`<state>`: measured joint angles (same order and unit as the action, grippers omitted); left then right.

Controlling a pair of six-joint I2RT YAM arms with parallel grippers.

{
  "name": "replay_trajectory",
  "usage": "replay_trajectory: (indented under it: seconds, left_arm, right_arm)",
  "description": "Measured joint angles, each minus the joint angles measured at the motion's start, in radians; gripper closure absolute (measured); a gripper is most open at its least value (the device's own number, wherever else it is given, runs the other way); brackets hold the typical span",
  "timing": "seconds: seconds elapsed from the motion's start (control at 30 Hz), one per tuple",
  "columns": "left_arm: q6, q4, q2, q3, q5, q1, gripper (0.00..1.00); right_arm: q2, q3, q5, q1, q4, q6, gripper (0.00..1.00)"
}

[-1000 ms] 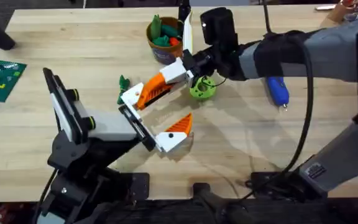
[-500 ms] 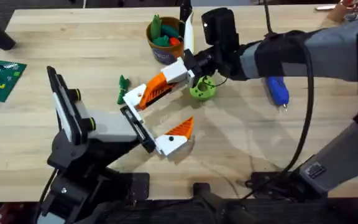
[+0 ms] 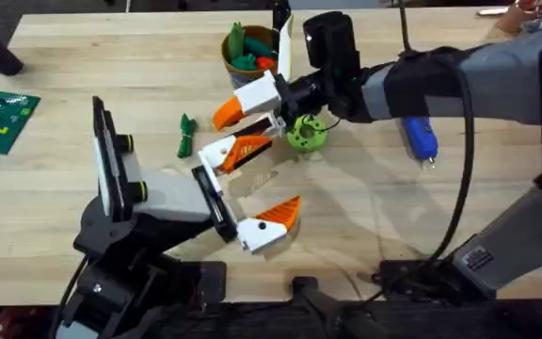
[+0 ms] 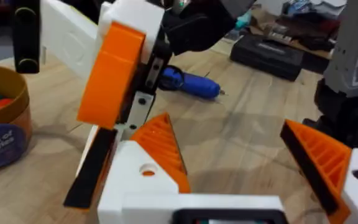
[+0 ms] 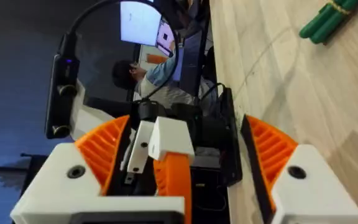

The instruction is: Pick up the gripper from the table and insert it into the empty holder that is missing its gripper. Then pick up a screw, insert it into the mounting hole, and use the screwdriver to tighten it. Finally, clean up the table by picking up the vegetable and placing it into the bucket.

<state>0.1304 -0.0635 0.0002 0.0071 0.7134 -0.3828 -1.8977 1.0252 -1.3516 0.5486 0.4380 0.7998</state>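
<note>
— Location of the gripper (image 3: 216,151)?
— Seated at the holder (image 3: 172,196), between the right gripper's (image 3: 236,127) spread fingers, neither pad touching it. Left gripper (image 3: 273,179): jaws wide, empty.

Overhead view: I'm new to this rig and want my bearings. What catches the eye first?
The bright white-and-orange fingers mid-table, where the left arm's open end effector meets the right arm stretched across from the right. Next, the blue screwdriver lying to the right of them, and the bucket near the far edge.
</note>
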Motion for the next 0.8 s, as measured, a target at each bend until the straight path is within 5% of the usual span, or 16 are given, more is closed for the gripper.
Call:
replay_trajectory:
  seconds: [0.43,0.63,0.8]
  left_arm:
    - [0.003,-0.001,0.0,0.0,0.031,0.0,0.017]
    - [0.006,-0.001,0.0,0.0,0.031,0.0,0.017]
    - [0.006,-0.002,0.0,0.0,0.031,0.0,0.017]
  right_arm:
    - [0.0,0.0,-0.078,-0.092,-0.049,-0.001,0.007]
    - [0.009,0.001,-0.099,-0.115,-0.399,-0.137,0.006]
    - [0.071,-0.007,-0.103,-0.158,-0.892,-0.449,0.008]
